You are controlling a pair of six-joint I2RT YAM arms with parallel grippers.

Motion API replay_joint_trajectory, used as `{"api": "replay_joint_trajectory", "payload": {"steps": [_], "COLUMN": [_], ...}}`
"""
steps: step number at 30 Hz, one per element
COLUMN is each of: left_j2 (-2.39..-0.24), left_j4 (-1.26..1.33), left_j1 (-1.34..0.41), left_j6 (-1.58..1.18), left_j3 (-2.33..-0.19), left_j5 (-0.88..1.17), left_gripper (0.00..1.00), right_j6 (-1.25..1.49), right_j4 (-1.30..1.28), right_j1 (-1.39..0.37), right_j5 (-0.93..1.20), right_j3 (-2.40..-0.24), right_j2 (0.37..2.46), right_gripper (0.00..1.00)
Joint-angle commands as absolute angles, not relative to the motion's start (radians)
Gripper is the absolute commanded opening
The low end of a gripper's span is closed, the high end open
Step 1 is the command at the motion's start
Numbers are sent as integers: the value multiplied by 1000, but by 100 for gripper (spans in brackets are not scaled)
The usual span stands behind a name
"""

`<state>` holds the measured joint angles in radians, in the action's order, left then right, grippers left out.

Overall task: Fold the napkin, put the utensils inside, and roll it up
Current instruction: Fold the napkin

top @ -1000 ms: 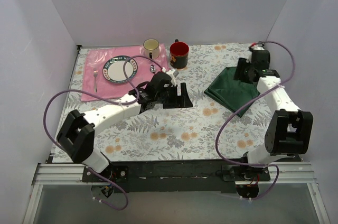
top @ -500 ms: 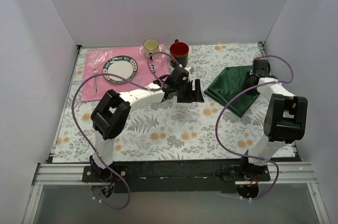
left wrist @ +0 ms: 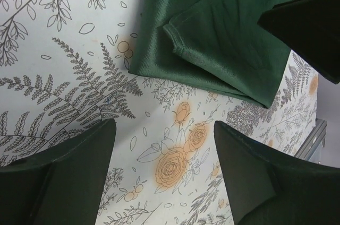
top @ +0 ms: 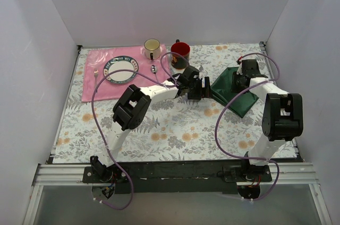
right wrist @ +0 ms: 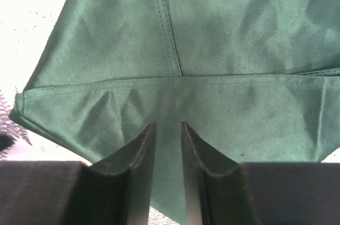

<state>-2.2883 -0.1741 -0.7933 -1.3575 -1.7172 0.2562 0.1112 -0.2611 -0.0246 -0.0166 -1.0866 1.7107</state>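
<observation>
The dark green napkin (top: 239, 100) lies folded at the right of the table. It also shows in the left wrist view (left wrist: 212, 39) and fills the right wrist view (right wrist: 175, 39). My left gripper (top: 199, 88) is open and empty, low over the flowered tablecloth just left of the napkin's left corner (left wrist: 164, 150). My right gripper (top: 241, 79) rests on the napkin's back part. Its fingers (right wrist: 143, 145) are drawn close with a strip of green cloth between them (right wrist: 169, 129). No black-handled utensils are in view.
A pink placemat (top: 95, 89) at the back left bears a plate (top: 121, 71) and a small silver fork (top: 96, 78). A spoon (top: 153, 69), a cream mug (top: 152, 49) and a red mug (top: 180, 52) stand behind the left gripper. White walls enclose the table.
My left arm has swung right from the table's middle to the napkin's left corner. My right gripper has moved from the back right forward and left onto the napkin.
</observation>
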Motion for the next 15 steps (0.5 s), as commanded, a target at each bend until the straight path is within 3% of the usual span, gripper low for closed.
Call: {"api": "replay_joint_trajectory", "payload": {"steps": [1,15], "left_j2": [-2270,-2097], "left_j4": [-153,-187], "left_j1": [-793,-793], "left_j6": [-1373,-1387], "left_j3": [-1723,-1586], "left_j5": [275,291], "left_gripper": [73,73], "right_j6": [100,153], "right_j4": [-247,-196], "right_j1": [-21,-28], "right_j5": [35,87], "right_j3": [-1104,-1003], "right_j2": [1730,1746], "right_gripper": [29,27]}}
